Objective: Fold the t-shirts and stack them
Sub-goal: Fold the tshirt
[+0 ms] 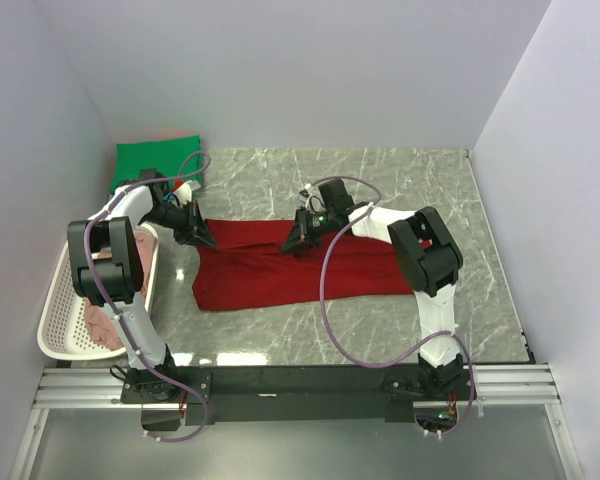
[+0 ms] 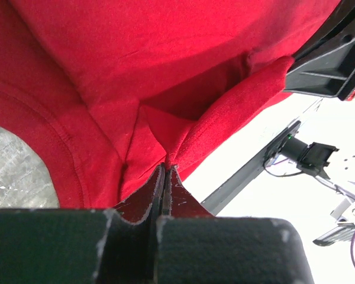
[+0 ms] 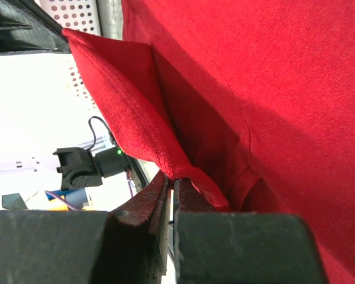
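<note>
We see a grey marbled surface [image 1: 400, 190], glossy under even light, boxed in by plain pale lilac walls [image 1: 300, 70] on three sides.

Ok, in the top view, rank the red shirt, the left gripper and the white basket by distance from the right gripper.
1. red shirt: pinched in the fingers of the right gripper.
2. left gripper: to its left, along the shirt's far edge.
3. white basket: farthest, far left.
</note>
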Robot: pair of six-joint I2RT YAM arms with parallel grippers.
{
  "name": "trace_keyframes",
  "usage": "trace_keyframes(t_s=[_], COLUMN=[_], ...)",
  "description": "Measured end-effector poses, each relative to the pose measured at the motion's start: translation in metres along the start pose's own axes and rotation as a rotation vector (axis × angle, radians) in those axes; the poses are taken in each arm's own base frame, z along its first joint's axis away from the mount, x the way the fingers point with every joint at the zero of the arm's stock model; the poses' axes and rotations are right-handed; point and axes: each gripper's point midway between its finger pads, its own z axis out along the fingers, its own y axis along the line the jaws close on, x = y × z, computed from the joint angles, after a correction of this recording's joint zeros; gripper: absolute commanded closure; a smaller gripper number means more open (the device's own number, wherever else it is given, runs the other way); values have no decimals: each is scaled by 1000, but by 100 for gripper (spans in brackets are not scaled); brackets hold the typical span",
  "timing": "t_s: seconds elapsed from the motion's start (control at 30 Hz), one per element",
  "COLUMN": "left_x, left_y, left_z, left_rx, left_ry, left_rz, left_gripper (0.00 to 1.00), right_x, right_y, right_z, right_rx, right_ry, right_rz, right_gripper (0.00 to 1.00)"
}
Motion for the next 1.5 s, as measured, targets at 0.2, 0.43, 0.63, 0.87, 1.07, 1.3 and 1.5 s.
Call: trace_keyframes(t_s=[0.2, 0.43, 0.63, 0.87, 1.07, 1.3, 1.5], left_x=[-11, -19, -22, -10, 8, 30, 65], left_y=[-4, -3, -1, 17, 23, 33, 24], left_z=[-3, -2, -2, -5, -13, -16, -2], left_rx=[0, -6, -19, -89, -138, -175, -197], left_ry=[-32, -58, -71, -63, -32, 50, 154], left_rz=[2, -10, 1, 8, 75, 167, 283], left_gripper=[99, 99, 62, 53, 52, 53, 47], right_x=[-7, -13, -15, -19, -14, -17, -28], right_y=[2, -4, -14, -22, -31, -25, -75], right_z=[-1, 4, 7, 8, -3, -84, -207], right_rx=[1, 18, 54, 91, 134, 212, 411], right_ry=[-17, -30, -32, -40, -7, -17, -77], right_rz=[-9, -8, 10, 23, 15, -52, -112], right_gripper=[100, 100, 100, 83, 54, 58, 59])
